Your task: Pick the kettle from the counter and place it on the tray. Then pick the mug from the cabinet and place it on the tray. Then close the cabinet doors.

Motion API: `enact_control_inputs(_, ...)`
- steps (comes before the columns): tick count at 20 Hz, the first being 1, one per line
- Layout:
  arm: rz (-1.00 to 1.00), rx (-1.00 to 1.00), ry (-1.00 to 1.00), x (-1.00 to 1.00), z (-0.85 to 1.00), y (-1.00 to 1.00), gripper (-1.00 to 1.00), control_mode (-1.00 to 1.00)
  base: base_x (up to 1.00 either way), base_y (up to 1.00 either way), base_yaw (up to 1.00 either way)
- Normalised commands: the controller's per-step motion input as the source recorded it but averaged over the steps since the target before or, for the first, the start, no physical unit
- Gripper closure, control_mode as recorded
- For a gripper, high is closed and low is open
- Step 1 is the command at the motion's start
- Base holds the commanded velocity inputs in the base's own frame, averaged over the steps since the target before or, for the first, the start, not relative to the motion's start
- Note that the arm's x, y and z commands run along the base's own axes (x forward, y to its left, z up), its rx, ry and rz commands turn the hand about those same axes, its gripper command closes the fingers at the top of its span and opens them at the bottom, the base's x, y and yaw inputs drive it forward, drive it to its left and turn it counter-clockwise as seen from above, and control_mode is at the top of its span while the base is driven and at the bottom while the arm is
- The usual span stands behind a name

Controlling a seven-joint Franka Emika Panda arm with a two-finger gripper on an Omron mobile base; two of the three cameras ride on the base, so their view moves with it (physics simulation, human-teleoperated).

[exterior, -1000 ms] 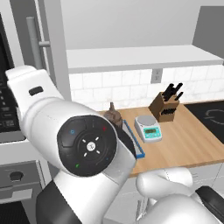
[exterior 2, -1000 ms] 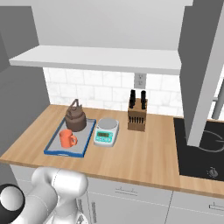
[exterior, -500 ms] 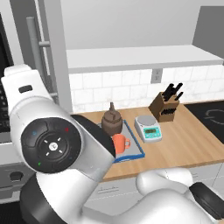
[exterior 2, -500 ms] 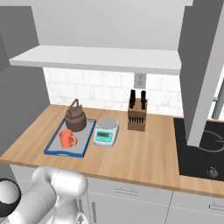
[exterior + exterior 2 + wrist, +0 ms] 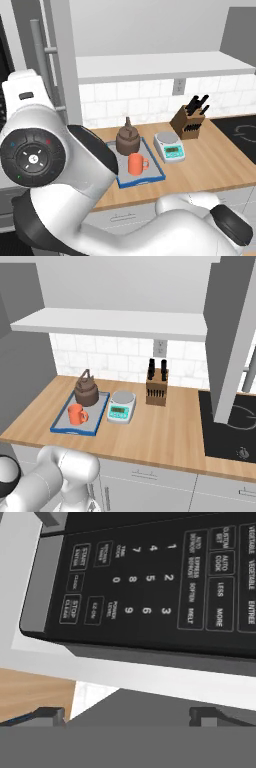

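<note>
cabinet doors (image 5: 120, 283) are both swung out from the upper wall cabinet (image 5: 160, 65), whose pale underside runs above the tiled backsplash (image 5: 125, 363). below it the counter (image 5: 150, 431) spreads as a light plank worktop, meeting a black cooktop (image 5: 232, 426) at its right end. the tray (image 5: 62, 423) lies on the left part of the counter, its blue rim framing a grey bed. the kettle (image 5: 86, 391) sits on the far end of the tray, upright, handle raised. the mug (image 5: 76, 414) stands on the near end of the tray, just in front of the kettle, its loop handle toward the scale. a white-and-teal kitchen scale (image 5: 121, 406) rests just beside the tray's right edge, and a brown knife block (image 5: 156, 385) stands behind and to the right of it, near the wall outlet (image 5: 160, 347).

in the hand view the gripper (image 5: 127, 716) faces a black microwave keypad (image 5: 150, 577) at a tilt, with a strip of wooden counter at the lower left. its 2 dark fingertips (image 5: 47, 714) sit well apart with nothing between them, so it is released.
</note>
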Motion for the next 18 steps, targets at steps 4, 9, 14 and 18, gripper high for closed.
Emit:
enact_control_inputs(4,-0.12,0.0,0.0,0.22,0.0,-0.23,-1.0,-1.0,0.0,0.0,0.0)
enact_control_inputs(9,-0.05,0.0,-0.01,0.15,0.0,-0.11,-1.0,-1.0,0.0,0.0,0.0)
enact_control_inputs(14,-0.13,0.0,0.0,0.08,0.0,-0.33,-1.0,-1.0,0.0,0.0,0.0)
enact_control_inputs(18,-0.26,0.0,0.0,0.03,0.0,-0.62,-1.0,-1.0,0.0,0.0,0.0)
